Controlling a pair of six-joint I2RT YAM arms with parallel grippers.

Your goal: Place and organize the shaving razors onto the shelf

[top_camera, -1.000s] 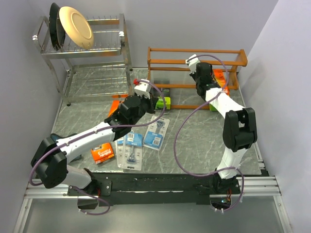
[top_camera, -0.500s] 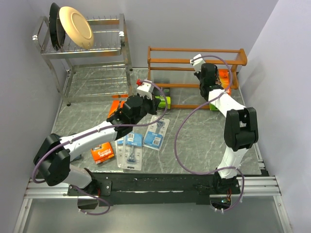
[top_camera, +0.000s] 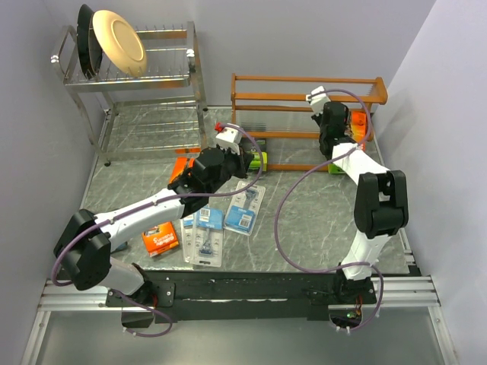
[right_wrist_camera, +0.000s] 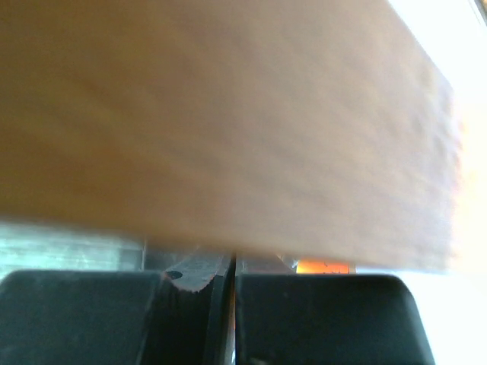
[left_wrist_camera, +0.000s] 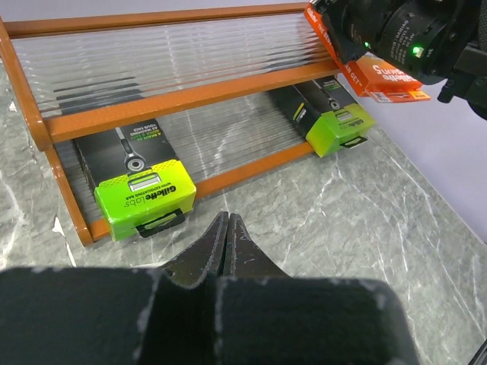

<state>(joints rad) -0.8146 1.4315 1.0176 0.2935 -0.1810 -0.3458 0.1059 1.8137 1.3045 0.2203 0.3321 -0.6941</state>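
Razors [top_camera: 205, 239], top: blister cards [top_camera: 247, 213], orange packs [top_camera: 160, 239] on table [top_camera: 319, 220] behind left gripper [top_camera: 245, 158], clenched empty; right gripper [top_camera: 346, 128] shut empty beside third orange pack [top_camera: 358, 125] at shelf [top_camera: 304, 80].
Left wrist: two green boxes [left_wrist_camera: 144, 198] on bottom tier ahead of tips.
Right wrist: shelf blurred close ahead.

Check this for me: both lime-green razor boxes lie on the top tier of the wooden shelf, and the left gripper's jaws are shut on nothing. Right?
Wrong tier: in the left wrist view both lime-green boxes lie on the bottom tier of the wooden shelf, not the top. The left gripper has its jaws shut on nothing.
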